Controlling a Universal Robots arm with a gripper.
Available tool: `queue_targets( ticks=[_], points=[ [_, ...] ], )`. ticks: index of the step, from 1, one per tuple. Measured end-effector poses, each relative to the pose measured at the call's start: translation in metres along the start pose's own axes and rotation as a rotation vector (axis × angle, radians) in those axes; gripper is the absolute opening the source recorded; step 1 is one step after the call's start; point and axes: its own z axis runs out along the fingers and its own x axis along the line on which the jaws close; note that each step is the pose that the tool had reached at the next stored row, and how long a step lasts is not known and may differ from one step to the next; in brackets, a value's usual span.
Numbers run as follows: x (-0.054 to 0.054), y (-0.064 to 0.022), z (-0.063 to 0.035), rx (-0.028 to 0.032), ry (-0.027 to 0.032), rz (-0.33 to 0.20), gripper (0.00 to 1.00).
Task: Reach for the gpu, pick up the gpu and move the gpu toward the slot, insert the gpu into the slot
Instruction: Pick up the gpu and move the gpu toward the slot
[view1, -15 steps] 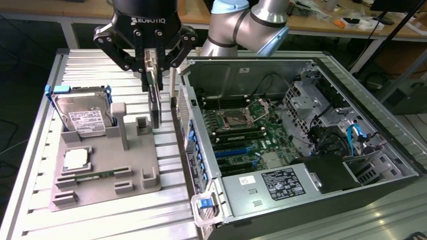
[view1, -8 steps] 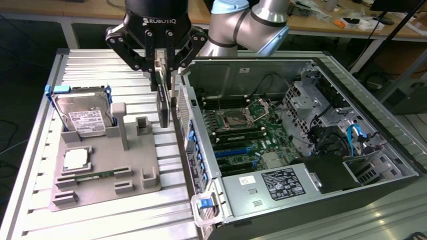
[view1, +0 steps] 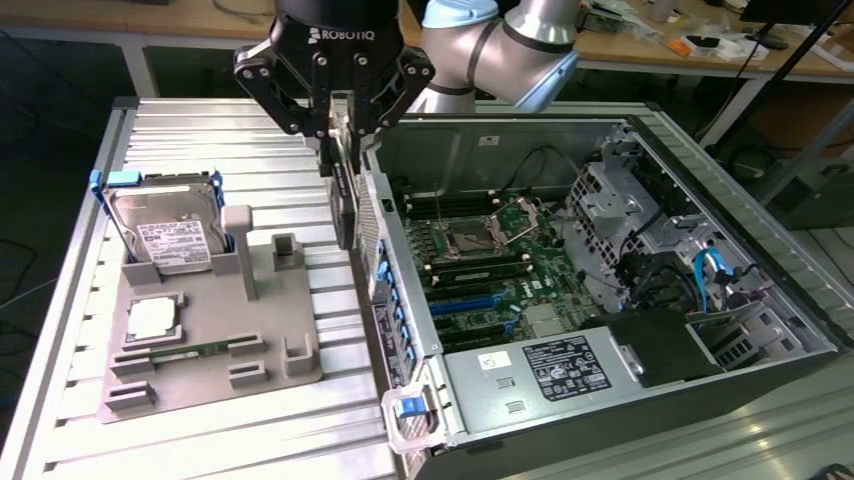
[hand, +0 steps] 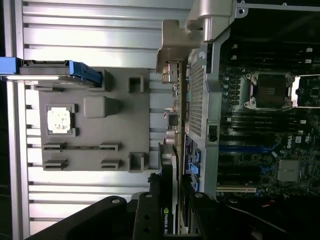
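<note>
The gripper (view1: 342, 135) has its fingers closed part way on the upper edge of the gpu (view1: 344, 200). The card hangs down from them, upright, with its thin edge toward the exterior camera. It is in the air just outside the case (view1: 534, 135), close to the case's open side wall, and it touches nothing else that I can see. The slot (view1: 470, 299) is inside the case, on the green board (view1: 534, 250), well apart from the card; nothing is inserted in it.

I judge the gpu to be light and stiff, but fragile. It is a thin card with small parts on its faces, so a grip on the bare edge, as here, seems the safe place. The lower edge with the contacts should be left free. Held by one edge only, it may swing or tilt a little between smooth fingers.

Writing: "ROBOTIQ" in white on the gripper body. In the wrist view the gpu (hand: 168, 170) carries a label that begins with "NVIDIA", and near the slot (hand: 245, 148) there are white letters that look like "DELL". Outside the case, the drive (view1: 167, 235) has a white label that I cannot read.
</note>
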Motion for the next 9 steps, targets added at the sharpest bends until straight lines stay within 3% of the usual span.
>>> queue_targets(
  ticks=[9],
  points=[
    [-0.014, -0.0004, 0.0003, 0.0001, 0.0002, 0.000, 0.27]
  ],
)
